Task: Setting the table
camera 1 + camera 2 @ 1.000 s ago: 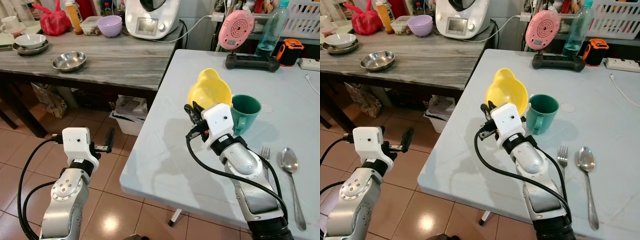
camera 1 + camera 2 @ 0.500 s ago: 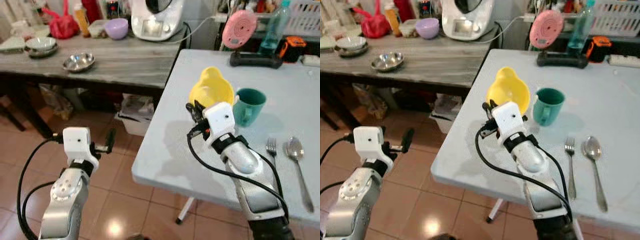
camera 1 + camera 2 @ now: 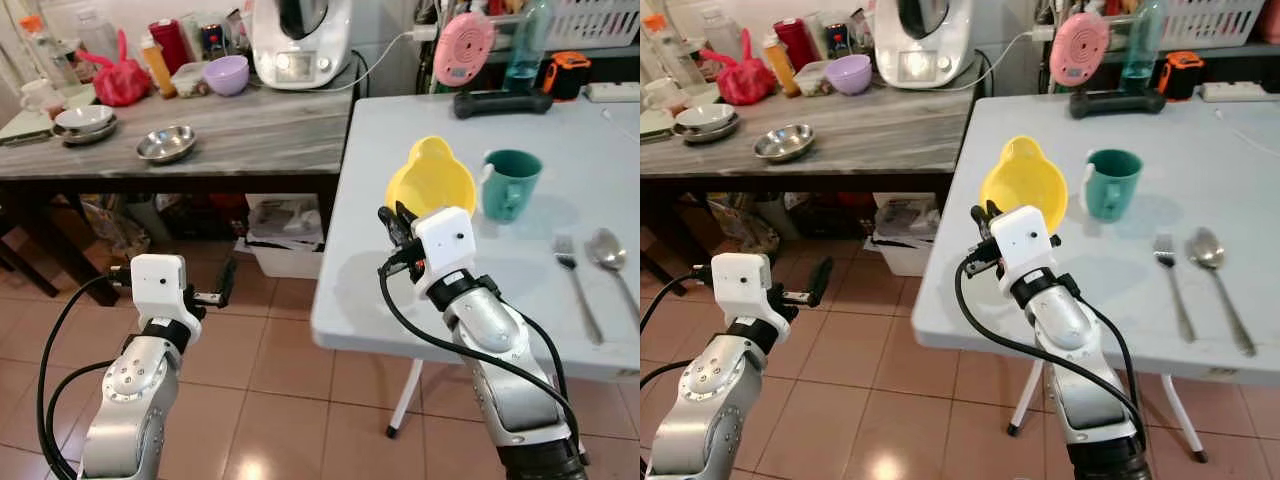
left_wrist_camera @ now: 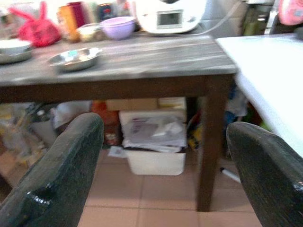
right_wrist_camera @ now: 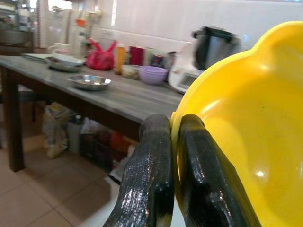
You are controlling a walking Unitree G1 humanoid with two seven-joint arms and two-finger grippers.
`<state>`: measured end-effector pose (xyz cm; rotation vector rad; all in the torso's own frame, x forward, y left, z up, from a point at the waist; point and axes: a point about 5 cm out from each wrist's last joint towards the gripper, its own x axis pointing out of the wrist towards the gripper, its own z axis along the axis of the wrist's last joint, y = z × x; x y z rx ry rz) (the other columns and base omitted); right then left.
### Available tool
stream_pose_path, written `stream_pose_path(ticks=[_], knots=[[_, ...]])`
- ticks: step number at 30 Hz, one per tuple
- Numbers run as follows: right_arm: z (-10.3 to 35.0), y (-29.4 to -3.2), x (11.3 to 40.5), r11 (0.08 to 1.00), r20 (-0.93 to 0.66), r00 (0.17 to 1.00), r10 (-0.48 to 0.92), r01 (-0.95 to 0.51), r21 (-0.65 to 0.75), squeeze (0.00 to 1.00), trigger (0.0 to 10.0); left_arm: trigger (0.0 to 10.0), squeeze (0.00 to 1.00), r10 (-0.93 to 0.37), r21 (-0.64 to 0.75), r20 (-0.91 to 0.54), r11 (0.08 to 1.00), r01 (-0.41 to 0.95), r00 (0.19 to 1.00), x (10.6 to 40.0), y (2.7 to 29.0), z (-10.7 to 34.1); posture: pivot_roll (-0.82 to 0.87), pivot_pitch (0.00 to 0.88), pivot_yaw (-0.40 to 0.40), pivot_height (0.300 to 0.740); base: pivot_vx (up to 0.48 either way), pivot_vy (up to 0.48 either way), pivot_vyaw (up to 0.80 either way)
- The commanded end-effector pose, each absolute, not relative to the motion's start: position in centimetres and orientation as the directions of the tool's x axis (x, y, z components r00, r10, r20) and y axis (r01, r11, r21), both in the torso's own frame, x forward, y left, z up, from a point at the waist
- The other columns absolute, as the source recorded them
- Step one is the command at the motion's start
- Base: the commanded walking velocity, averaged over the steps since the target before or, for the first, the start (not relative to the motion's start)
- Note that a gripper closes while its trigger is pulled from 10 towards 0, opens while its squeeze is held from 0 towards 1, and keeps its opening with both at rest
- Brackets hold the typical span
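My right gripper [image 3: 390, 218] is shut on the rim of a yellow bowl [image 3: 430, 178], holding it tilted on edge above the white table's [image 3: 360, 290] near left part. The right wrist view shows both fingers [image 5: 147, 179] pinching the bowl's rim [image 5: 246, 118]. A green mug [image 3: 512, 183] stands just right of the bowl. A fork [image 3: 575, 285] and a spoon [image 3: 612, 255] lie side by side further right. My left gripper [image 4: 161, 179] is open and empty, held high over the tiled floor left of the table.
A wooden side table [image 3: 250, 130] on the left carries a steel bowl [image 3: 166, 145], stacked bowls [image 3: 82, 120], a purple bowl [image 3: 227, 74] and a white appliance [image 3: 300, 40]. A bin of papers [image 3: 285, 235] sits beneath it. A pink fan [image 3: 463, 48] stands at the white table's back.
The whole view has pulled back from the white table, so more floor and the table's front edge show. The yellow bowl stays in my right gripper. The left arm keeps its pose.
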<state>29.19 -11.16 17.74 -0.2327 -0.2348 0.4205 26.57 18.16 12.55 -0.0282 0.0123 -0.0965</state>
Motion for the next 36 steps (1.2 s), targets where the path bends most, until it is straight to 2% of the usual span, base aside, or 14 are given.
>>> stream_pose_path(ticks=[1, 17, 36], knots=[[18.3, -10.0, 29.1, 0.877, 0.199, 0.867, 0.457, -0.402, -0.264, 0.0, 10.0, 10.0, 0.0, -0.072, 0.0, -0.02, 0.997, 0.072, 0.997, 26.3, 19.1, 12.6, -0.08, 0.062, 0.121, 0.74, 0.0, 0.48, 0.0], [17.9, -10.2, 29.5, 0.866, 0.173, 0.867, 0.467, -0.41, -0.286, 0.0, 10.0, 10.0, 0.0, -0.035, -0.01, -0.001, 0.999, 0.035, 0.999, 26.3, 18.4, 11.8, -0.08, 0.049, 0.075, 0.74, 0.0, 0.479, 0.0], [17.7, -10.2, 29.9, 0.868, 0.171, 0.87, 0.462, -0.405, -0.287, 0.0, 10.0, 10.0, 0.0, -0.068, -0.02, 0.033, 0.997, 0.068, 0.997, 26.6, 17.4, 12.1, -0.08, 0.035, 0.079, 0.74, 0.0, 0.0, -0.05]])
